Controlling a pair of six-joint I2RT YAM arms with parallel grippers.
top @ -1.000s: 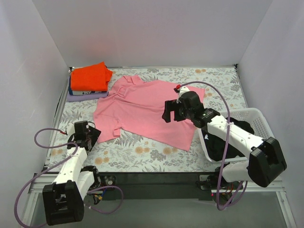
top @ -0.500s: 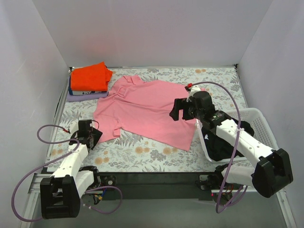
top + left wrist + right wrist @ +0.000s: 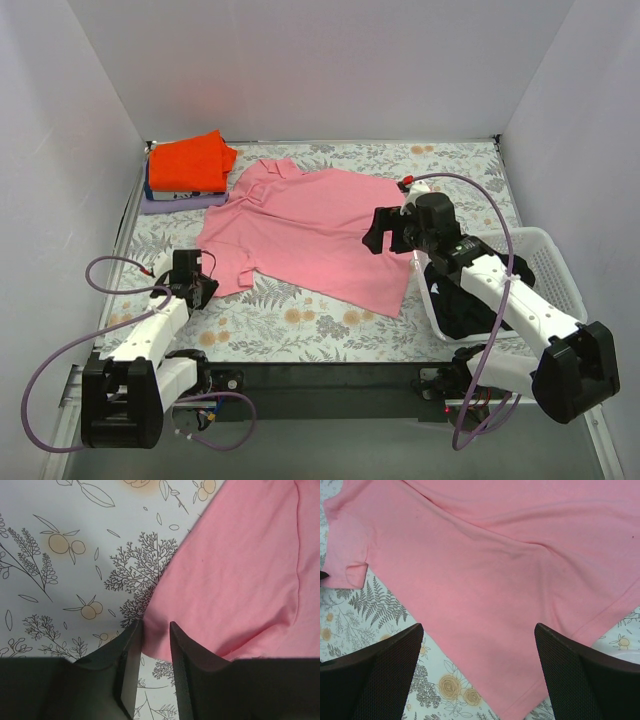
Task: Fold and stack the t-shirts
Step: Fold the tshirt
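Note:
A light pink t-shirt [image 3: 310,225] lies spread flat across the middle of the floral table. My left gripper [image 3: 200,288] sits low at its near-left corner. In the left wrist view the left gripper [image 3: 155,625] has its jaws a narrow gap apart, and the pink cloth's corner [image 3: 240,565] lies between the tips. My right gripper [image 3: 378,238] hovers over the shirt's right side. It stands wide open [image 3: 479,627] above the pink cloth [image 3: 495,580] with nothing between its fingers. A folded orange-red t-shirt [image 3: 190,160] tops a stack at the back left.
Under the orange-red shirt lie folded blue and lavender garments [image 3: 182,200]. A white mesh basket [image 3: 545,250] with dark clothing [image 3: 465,305] stands at the right, beside the right arm. White walls close in the table on three sides.
My left gripper has moved right up to the shirt's corner and its jaws have narrowed around the cloth edge. My right gripper has drifted to the right over the shirt, still wide open.

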